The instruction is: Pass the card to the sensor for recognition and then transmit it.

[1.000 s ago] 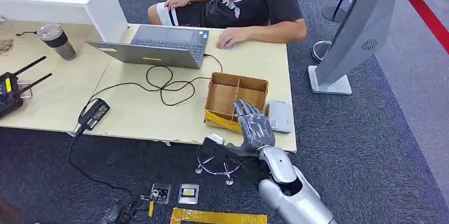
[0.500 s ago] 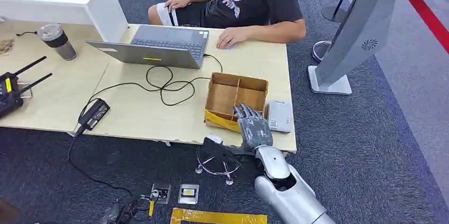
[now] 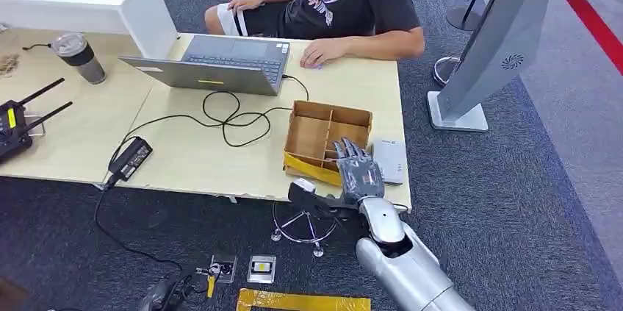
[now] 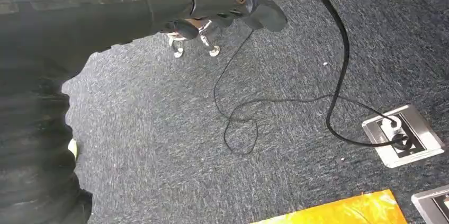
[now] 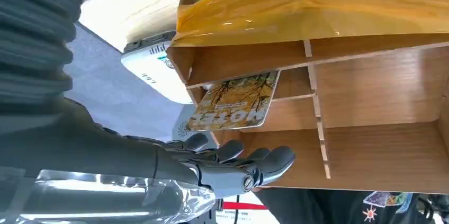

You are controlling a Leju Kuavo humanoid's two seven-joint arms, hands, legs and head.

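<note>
- Right hand (image 3: 358, 171) raised over the near right corner of the cardboard box (image 3: 323, 129), fingers stretched out and slightly apart, nothing in its grasp.
- Right wrist view: the fingers (image 5: 233, 152) hover at the box's open top, short of the card (image 5: 235, 102); no contact visible.
- The card, printed with a yellow tree scene and the word "HOTEL", stands leaning in a narrow divided compartment of the box, next to the wall nearest the white reader.
- Box sits on the light wooden surface (image 3: 191, 149) near its front right corner; yellow tape (image 3: 312, 167) wraps its near edge.
- White card sensor (image 3: 390, 159) lies flat on the surface just beside the box, on its right.
- Left hand (image 4: 233, 1) hangs over the grey carpet, dark fingers extended, holding nothing; cannot tell more of its pose.
- Open laptop (image 3: 220, 65) further back on the surface, a black cable (image 3: 220, 116) looping from it toward a power brick (image 3: 131, 156).
- A person in a dark T-shirt (image 3: 345, 2) sits behind the surface, one hand resting beside the laptop.
- Lidded tumbler (image 3: 78, 56) at far left.
</note>
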